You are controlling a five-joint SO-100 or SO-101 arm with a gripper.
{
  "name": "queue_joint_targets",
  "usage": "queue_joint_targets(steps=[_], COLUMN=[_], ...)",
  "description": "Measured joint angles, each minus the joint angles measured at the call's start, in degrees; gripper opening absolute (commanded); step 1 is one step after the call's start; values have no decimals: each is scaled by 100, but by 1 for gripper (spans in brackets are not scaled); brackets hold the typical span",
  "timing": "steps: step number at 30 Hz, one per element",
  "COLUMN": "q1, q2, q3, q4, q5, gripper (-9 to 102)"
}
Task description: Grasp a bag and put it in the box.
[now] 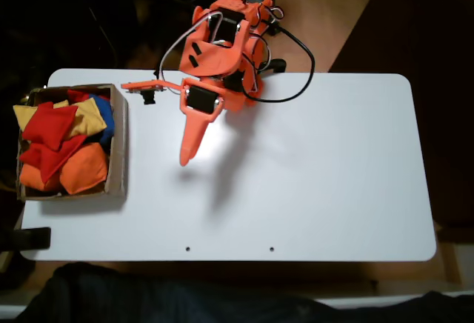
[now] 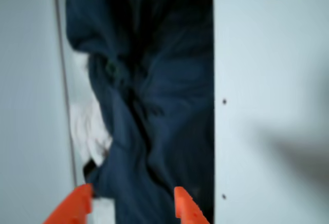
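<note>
Red fabric shows where the bag lies: already inside the box at the left end of the white table in the fixed view, heaped on top of orange, yellow and blue beanbags. To the right of the box, the gripper hangs above bare tabletop with its jaws about half open and nothing between them; both fingers point toward the near edge and the camera mount sticks out left toward the box. In the wrist view its two orange fingertips frame dark blue cloth beyond the table edge. No loose bag lies on the table, so the job looks finished or awaiting a fresh bag; the sensible move is to keep the jaws apart and stay off the box wall
</note>
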Motion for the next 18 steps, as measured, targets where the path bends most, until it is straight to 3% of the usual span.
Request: queue_joint_targets(steps=[18], q1=[-1169], q2=[1890], q3=[2443], q4=[-193], q5=[-387], gripper=[8])
